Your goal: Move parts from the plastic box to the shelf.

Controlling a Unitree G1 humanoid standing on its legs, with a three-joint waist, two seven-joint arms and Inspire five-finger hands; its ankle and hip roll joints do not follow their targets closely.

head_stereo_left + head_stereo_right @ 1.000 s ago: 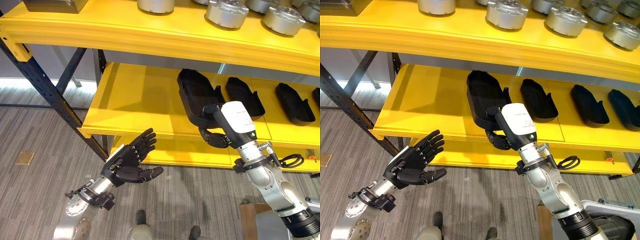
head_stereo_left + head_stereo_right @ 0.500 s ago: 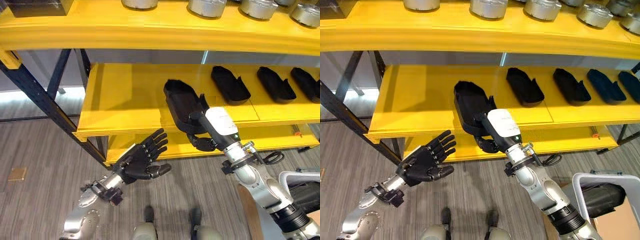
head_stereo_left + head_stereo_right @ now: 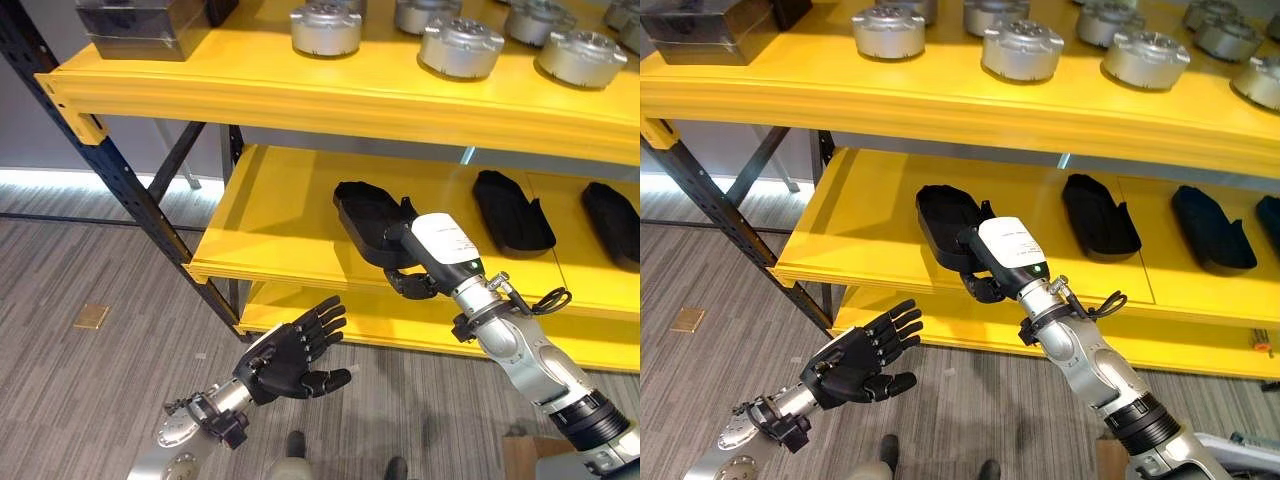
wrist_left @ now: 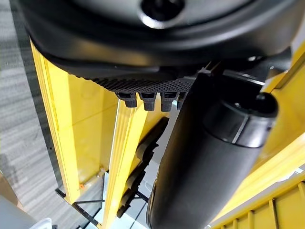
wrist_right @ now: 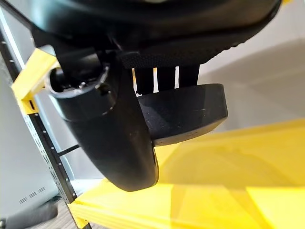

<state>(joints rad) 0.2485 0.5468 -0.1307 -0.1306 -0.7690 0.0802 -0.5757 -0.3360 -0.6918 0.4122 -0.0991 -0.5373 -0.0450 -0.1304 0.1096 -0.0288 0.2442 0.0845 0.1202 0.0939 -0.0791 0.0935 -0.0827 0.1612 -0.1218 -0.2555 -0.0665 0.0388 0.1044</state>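
Step in hand: setting a black plastic part point(image 3: 368, 216) down on the middle shelf point(image 3: 280, 215) — my reading, since it sits at the shelf's front edge with the hand on it.

Right hand point(image 3: 412, 283): fingers curled over the near rim into the part, thumb clamped under its near end in the right wrist view point(image 5: 183, 112) — a grip on the part.

Where the part is: low over the yellow board, or on it; I cannot tell whether it touches. Its near end overhangs the front lip.

Neighbours: three more black parts point(image 3: 513, 211) lie in a row toward 3 o'clock, each well apart from the held one.

Left hand point(image 3: 290, 356): out at 7 o'clock below the shelf, fingers spread and relaxed, holding nothing.

Doing it well: push the part toward 12 o'clock until its whole base is on the board, line it up with the row, then loosen the thumb downward so it clears the lip.

Risk: let go too soon and the overhanging end could tip it off the front.

Upper shelf point(image 3: 330, 95): round metal parts point(image 3: 457, 46), not involved.
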